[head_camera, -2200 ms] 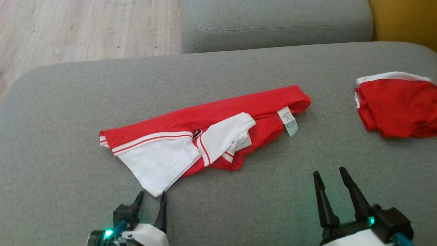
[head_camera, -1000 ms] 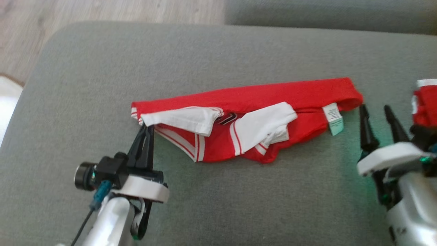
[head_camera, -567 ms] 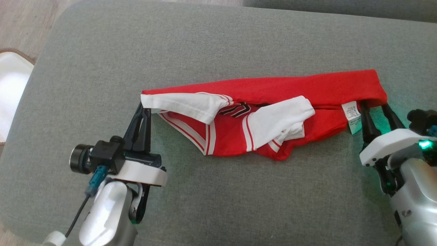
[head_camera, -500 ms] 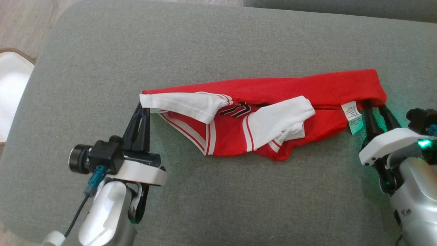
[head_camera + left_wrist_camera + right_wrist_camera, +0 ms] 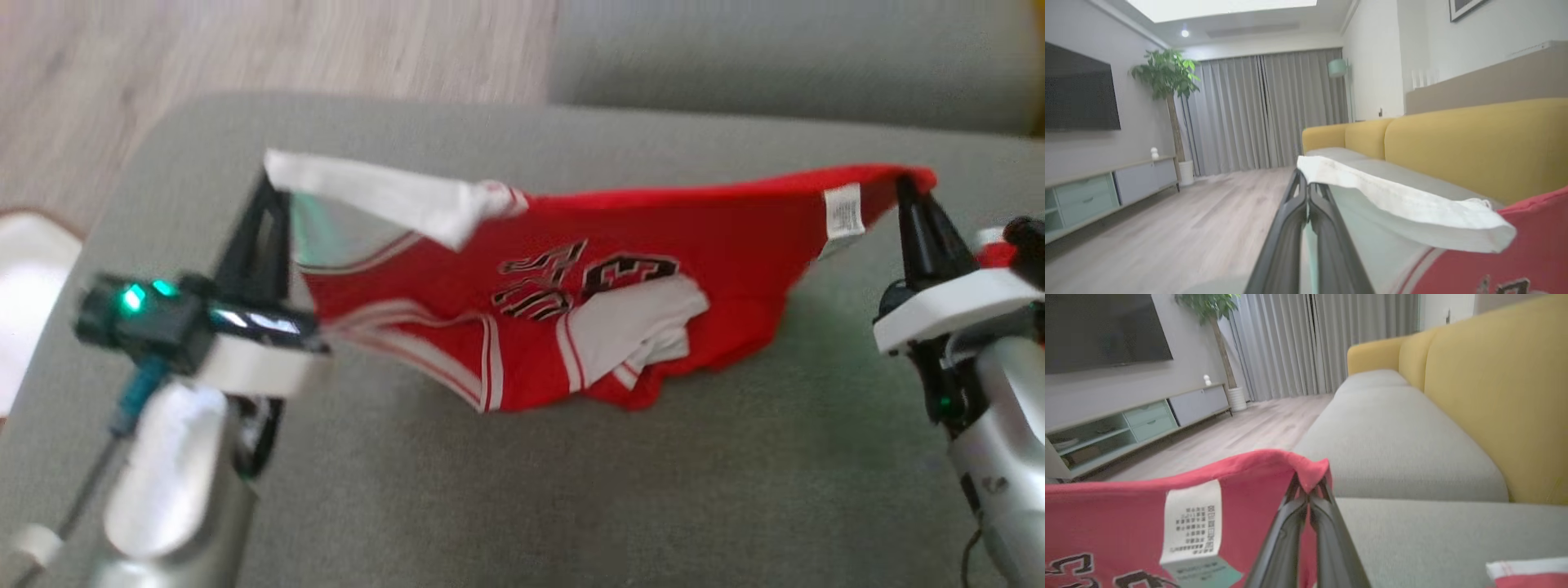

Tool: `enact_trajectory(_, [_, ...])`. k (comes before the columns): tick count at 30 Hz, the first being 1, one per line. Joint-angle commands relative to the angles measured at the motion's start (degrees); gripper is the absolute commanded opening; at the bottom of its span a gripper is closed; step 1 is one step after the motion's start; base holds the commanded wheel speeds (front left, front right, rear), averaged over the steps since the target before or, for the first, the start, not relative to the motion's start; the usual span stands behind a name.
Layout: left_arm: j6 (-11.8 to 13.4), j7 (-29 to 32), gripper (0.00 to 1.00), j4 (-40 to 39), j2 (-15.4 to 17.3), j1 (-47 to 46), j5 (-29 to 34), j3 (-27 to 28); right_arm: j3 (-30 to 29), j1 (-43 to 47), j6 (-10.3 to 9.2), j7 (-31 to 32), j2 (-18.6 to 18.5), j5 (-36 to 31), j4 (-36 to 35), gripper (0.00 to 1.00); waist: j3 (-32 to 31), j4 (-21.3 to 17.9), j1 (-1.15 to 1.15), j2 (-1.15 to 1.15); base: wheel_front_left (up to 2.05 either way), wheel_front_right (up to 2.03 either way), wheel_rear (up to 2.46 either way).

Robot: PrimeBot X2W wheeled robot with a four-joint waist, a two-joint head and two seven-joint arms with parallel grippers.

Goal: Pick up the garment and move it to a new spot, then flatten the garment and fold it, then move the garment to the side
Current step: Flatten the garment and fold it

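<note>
The garment (image 5: 620,278), a red jersey with white trim and black lettering, hangs stretched between my two grippers above the grey sofa seat (image 5: 571,490). My left gripper (image 5: 273,192) is shut on its white corner, seen in the left wrist view as a white hem (image 5: 1392,200) draped over the closed fingers (image 5: 1290,228). My right gripper (image 5: 906,192) is shut on the red corner by the care label (image 5: 842,211). In the right wrist view that corner (image 5: 1306,467) sits pinched at the tips, with the label (image 5: 1194,516) just to the left. The garment's lower edge still rests on the seat.
A second red and white cloth (image 5: 1527,573) lies on the seat by my right arm. Behind the seat are the yellow backrest (image 5: 1494,396) and another grey cushion (image 5: 775,57). Wooden floor (image 5: 286,49) lies to the left, with a white object (image 5: 24,278) beside the seat.
My right gripper has closed on the garment's red corner. My left gripper has risen and both have pulled the garment taut, opening it so the lettering shows. The head camera has also shifted.
</note>
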Motion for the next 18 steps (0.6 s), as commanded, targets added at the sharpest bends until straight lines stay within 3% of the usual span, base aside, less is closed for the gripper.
enact_trajectory(1, [-0.53,-0.29,0.00,-2.60,2.59,-4.86,-0.51,2.81,0.42,-0.90,-0.04,-0.75,-1.52,0.46,-3.14,0.00,-4.85,-2.11,0.00,0.00,0.00,0.00,0.00])
enact_trajectory(7, [-1.89,1.10,0.00,-5.72,6.04,-11.98,-3.58,3.56,-0.05,-1.64,-0.04,0.76,-4.50,2.87,-11.40,0.00,-9.40,-4.77,0.00,0.00,0.00,0.00,0.00])
enact_trajectory(14, [-2.45,5.86,0.00,-9.68,10.03,-23.51,-5.94,2.20,-4.35,-4.40,-0.04,8.92,-8.14,2.65,-23.51,0.00,-10.01,-8.41,0.00,0.00,0.00,0.00,0.00])
enact_trajectory(18, [-2.58,6.52,0.00,-6.34,11.80,-29.91,-5.80,0.14,-4.22,-9.16,-0.04,14.22,-6.58,-0.26,-24.04,0.00,-7.85,-10.27,0.00,0.00,0.00,0.00,0.00])
